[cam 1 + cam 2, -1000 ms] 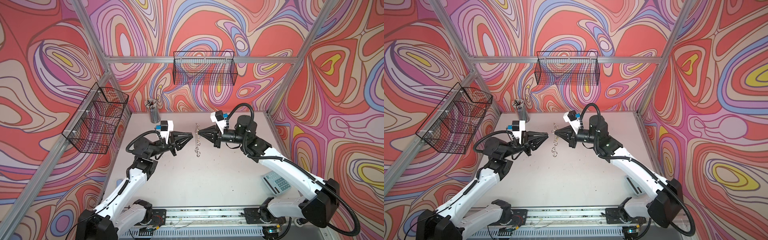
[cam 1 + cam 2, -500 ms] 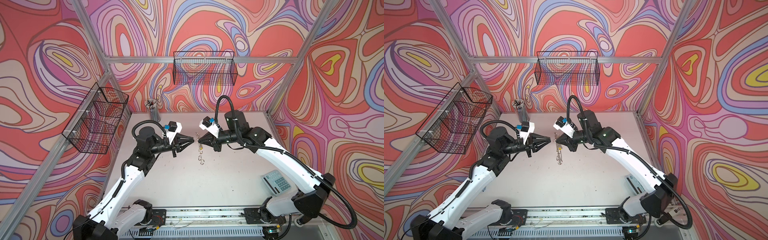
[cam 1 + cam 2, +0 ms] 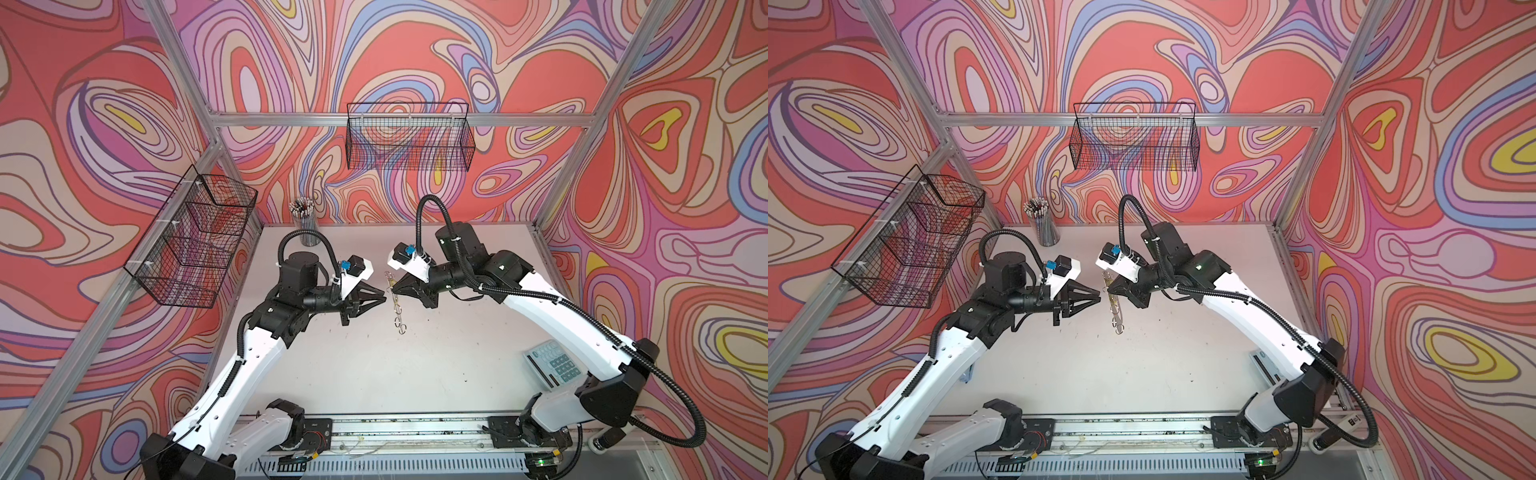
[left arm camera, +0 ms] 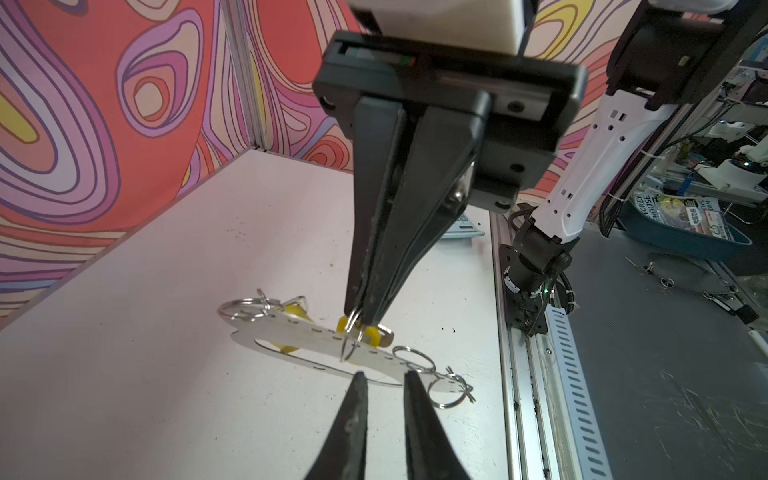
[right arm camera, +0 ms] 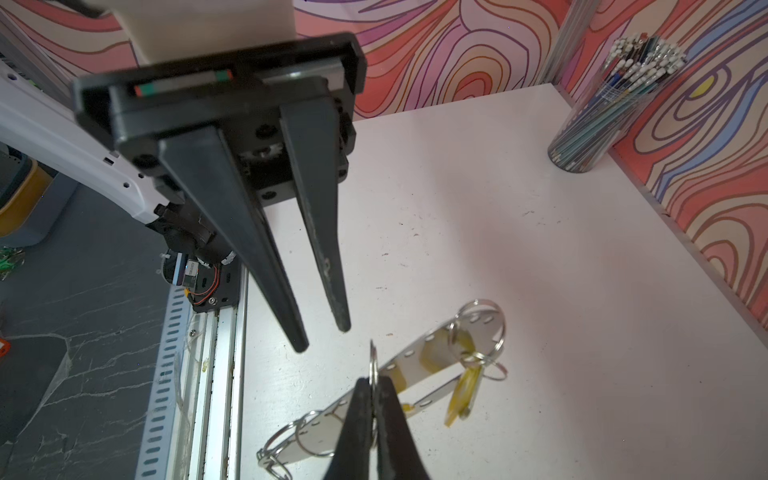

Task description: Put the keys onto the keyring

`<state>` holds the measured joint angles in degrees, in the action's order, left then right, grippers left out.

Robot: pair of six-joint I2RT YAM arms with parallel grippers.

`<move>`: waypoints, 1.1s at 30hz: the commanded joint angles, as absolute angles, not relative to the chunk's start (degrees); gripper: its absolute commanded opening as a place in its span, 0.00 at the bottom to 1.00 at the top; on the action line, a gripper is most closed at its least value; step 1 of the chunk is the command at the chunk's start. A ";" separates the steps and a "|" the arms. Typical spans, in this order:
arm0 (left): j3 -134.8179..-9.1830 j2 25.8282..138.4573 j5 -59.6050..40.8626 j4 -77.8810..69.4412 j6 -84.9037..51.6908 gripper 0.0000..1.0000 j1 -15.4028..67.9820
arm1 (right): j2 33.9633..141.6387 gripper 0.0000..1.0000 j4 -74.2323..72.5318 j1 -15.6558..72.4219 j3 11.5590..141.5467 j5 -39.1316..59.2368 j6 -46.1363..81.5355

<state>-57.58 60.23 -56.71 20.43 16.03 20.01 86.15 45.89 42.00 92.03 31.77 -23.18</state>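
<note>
The walls (image 3: 415,50) swirled in red, purple, blue and yellow. The table (image 3: 374,365) was white, the keyring (image 4: 307,332) silvery, its tags (image 5: 461,392) yellow.

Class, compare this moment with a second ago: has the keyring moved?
Yes. In a top view the keyring, pinched by the right gripper, now sits lower in the picture, farther from the pen cup.

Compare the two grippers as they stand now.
The right gripper is shut; the left gripper has its jaws slightly apart. The right gripper grips the keyring by one of its rings; the left gripper holds nothing. Both are black and tapered, facing each other across the keyring.
</note>
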 commanded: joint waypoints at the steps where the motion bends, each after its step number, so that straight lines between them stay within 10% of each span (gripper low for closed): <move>1: -59.38 60.77 -56.73 24.61 19.08 0.18 20.58 | 86.31 0.00 46.84 42.88 93.27 32.43 -25.39; 33: -60.21 60.90 -53.57 25.67 20.10 0.14 21.09 | 84.53 0.00 45.10 44.61 90.36 32.26 -25.05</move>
<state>-58.48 60.18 -52.31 23.38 18.50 20.71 86.26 45.82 44.21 90.08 30.13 -24.16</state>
